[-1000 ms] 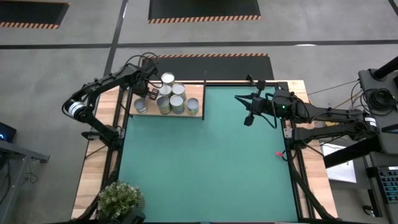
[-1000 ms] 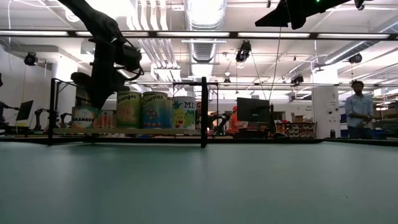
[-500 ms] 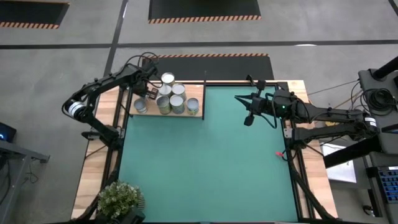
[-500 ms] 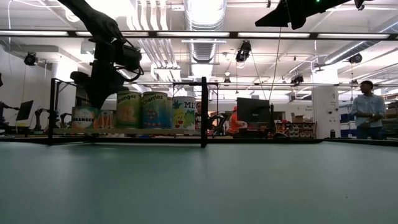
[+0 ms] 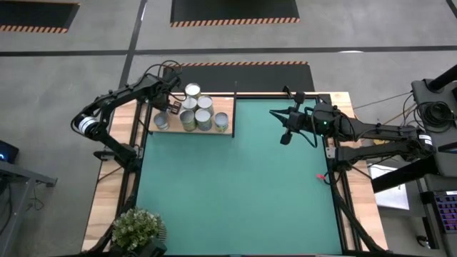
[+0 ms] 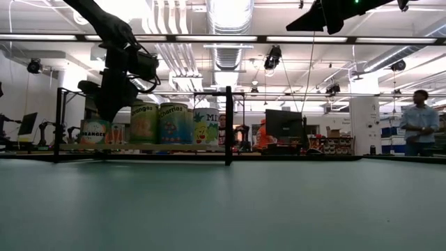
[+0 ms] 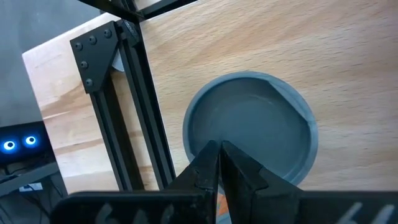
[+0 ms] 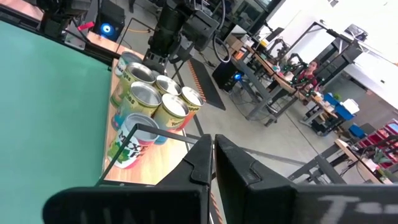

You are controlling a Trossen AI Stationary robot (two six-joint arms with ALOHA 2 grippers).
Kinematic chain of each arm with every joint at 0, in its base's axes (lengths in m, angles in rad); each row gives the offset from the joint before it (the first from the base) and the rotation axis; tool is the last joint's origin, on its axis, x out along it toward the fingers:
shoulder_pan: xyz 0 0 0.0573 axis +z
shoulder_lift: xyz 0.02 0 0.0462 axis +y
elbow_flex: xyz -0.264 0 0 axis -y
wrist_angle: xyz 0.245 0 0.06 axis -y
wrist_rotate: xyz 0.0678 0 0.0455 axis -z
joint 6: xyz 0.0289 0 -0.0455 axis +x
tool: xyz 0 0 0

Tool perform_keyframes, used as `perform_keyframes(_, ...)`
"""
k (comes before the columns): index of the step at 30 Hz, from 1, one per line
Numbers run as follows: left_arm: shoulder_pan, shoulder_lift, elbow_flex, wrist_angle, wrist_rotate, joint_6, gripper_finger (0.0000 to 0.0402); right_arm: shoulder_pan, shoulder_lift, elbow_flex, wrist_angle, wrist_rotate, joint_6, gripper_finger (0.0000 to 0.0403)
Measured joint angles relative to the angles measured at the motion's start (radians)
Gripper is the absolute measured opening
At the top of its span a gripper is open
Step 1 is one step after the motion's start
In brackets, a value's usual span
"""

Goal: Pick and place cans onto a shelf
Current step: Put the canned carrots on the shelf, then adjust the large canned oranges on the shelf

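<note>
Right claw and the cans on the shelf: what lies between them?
In the high view, only bare green mat separates the right claw from the cans on the shelf, apart from a thin dark post at the shelf's edge.

Bright, even overhead light; in the low view ceiling strip lights (image 6: 230,38) glare white and the left arm (image 6: 115,63) shows as a dark silhouette

We see a teal-green mat (image 5: 235,178) covering the desk (image 5: 107,207), whose bare edges are pale wood with a light grain. The cans (image 5: 194,111) on the light-wood shelf (image 5: 224,105) have silvery tops, and their labels (image 6: 159,124) run green, blue, yellow and orange. Both arms are black, and orange-and-black hazard stripes (image 5: 235,21) edge the dark floor mats.
</note>
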Motion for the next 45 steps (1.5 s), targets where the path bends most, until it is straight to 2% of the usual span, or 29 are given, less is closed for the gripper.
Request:
perform_keyframes(11, 0.000, 0.000, -0.002, 0.000, -0.001, -0.017, 0.0000, 0.000, 0.000, 0.000, 0.000, 0.000, 0.000, 0.0009)
perform_keyframes(18, 0.000, 0.000, -0.002, -0.001, -0.049, -0.038, 0.0000, 0.000, 0.000, 0.000, 0.000, 0.000, 0.002, 0.0009)
perform_keyframes(29, -0.023, -0.023, 0.009, 0.000, -0.070, 0.008, 0.0000, 0.000, 0.000, 0.000, 0.000, 0.000, 0.002, 0.0009)
perform_keyframes(37, -0.190, -0.200, 0.023, 0.051, -0.121, 0.026, 0.0000, 0.000, 0.000, 0.000, 0.002, 0.000, -0.008, 0.0009)
perform_keyframes(40, -0.299, -0.281, -0.022, 0.162, -0.120, 0.065, 0.0000, 0.000, 0.000, 0.000, 0.004, 0.000, -0.010, 0.0009)
perform_keyframes(45, -0.481, -0.392, -0.155, 0.451, -0.119, 0.157, 0.0000, 0.000, 0.000, 0.000, 0.007, 0.000, -0.015, 0.0009)
